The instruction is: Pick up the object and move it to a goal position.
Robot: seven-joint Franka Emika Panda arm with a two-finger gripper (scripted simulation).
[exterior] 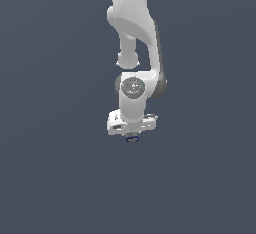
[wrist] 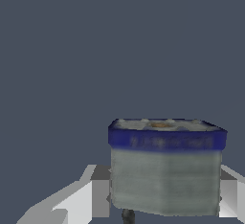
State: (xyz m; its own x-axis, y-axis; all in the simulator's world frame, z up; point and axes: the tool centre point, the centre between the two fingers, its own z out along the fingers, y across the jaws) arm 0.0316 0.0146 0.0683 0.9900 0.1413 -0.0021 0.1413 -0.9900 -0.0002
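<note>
The object [wrist: 165, 170] is a small grey block with a dark blue band around its top rim. In the wrist view it fills the space between my two white fingers [wrist: 88, 196], which press on both of its sides. In the exterior view only a tiny blue-marked bit of the object [exterior: 132, 138] shows under the white hand. My gripper [exterior: 132, 136] points straight down and is shut on the object. No goal marker shows in either view.
The white arm [exterior: 132, 23] comes down from the top middle of the exterior view. A plain dark grey-blue surface [exterior: 50, 178] fills everything around it. No other objects show.
</note>
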